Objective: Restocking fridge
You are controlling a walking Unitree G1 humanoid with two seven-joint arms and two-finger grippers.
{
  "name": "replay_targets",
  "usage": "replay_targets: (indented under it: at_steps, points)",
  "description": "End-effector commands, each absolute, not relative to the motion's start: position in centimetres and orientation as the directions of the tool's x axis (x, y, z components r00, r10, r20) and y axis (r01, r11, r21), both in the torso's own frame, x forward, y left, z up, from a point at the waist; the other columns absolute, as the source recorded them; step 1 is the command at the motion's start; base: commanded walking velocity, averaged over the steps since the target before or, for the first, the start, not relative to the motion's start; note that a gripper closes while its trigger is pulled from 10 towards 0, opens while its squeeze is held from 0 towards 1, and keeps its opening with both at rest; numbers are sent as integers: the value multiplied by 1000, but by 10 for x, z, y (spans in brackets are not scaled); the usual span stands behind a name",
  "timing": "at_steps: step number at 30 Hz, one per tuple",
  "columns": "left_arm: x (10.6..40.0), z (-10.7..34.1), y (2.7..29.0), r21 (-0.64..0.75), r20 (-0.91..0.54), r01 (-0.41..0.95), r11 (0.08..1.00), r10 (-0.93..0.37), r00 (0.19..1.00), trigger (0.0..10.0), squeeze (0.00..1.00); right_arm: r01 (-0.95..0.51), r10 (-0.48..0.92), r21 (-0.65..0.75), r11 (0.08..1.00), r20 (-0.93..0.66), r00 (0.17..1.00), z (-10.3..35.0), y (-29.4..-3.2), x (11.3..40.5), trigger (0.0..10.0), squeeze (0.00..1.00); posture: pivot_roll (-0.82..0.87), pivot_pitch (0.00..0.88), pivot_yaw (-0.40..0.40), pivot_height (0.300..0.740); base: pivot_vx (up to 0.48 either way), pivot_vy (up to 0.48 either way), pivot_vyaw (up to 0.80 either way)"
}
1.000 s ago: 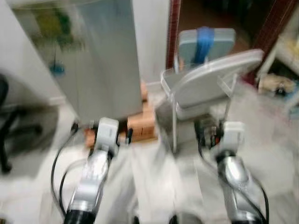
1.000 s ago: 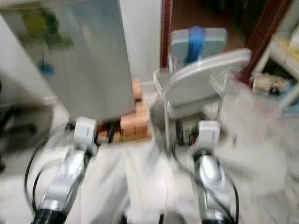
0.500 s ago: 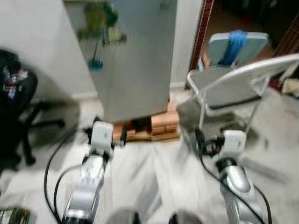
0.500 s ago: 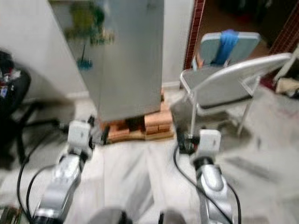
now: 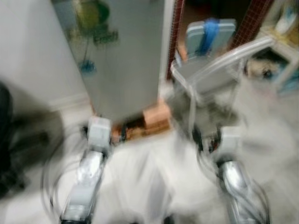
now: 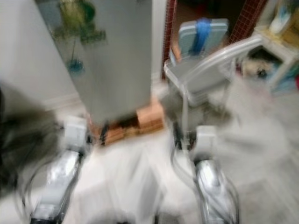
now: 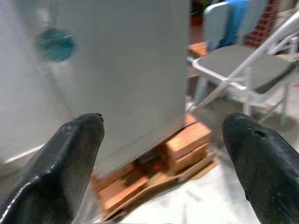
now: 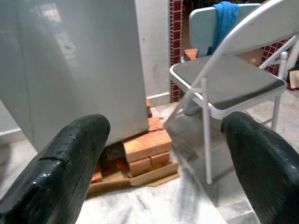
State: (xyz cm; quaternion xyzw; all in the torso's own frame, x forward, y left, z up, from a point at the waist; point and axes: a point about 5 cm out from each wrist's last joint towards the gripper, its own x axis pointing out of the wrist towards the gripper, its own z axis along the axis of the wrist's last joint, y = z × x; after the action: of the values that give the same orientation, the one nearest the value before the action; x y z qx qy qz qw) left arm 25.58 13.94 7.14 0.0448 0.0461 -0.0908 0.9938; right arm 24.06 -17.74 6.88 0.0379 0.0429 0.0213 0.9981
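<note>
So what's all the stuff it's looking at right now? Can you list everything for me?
fridge: one, silver-grey, door shut, straight ahead, raised off the floor
bricks: a stack, orange-brown, under the fridge's front corner
board: one, tan, flat under the bricks
folding chair: one, grey seat on a white frame, right of the fridge
second chair: one, pale blue-grey, behind the folding chair
cloth: one, blue, draped over the second chair's back
floor: pale marble
left end effector: two black fingers spread apart, holding nothing
right end effector: two black fingers spread apart, holding nothing
</note>
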Motion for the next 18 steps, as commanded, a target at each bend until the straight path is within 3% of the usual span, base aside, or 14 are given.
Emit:
replay_targets:
  at_steps: [1,9,18]
  points:
    - [257,73,148,98,-95,152,984,-143,985,10000,0,-44,50,81,996,-76,996,70,-175,240,10000,0,1,45,30,740,0,480,0]
    - [249,69,152,84,-112,156,984,-147,983,10000,0,-33,38,69,997,-83,996,68,-182,236,10000,0,4,52,33,740,0,480,0]
    - [252,72,150,20,-111,190,982,-186,976,10000,0,-50,53,54,997,-63,997,73,-180,242,10000,0,10,52,39,740,0,458,-647]
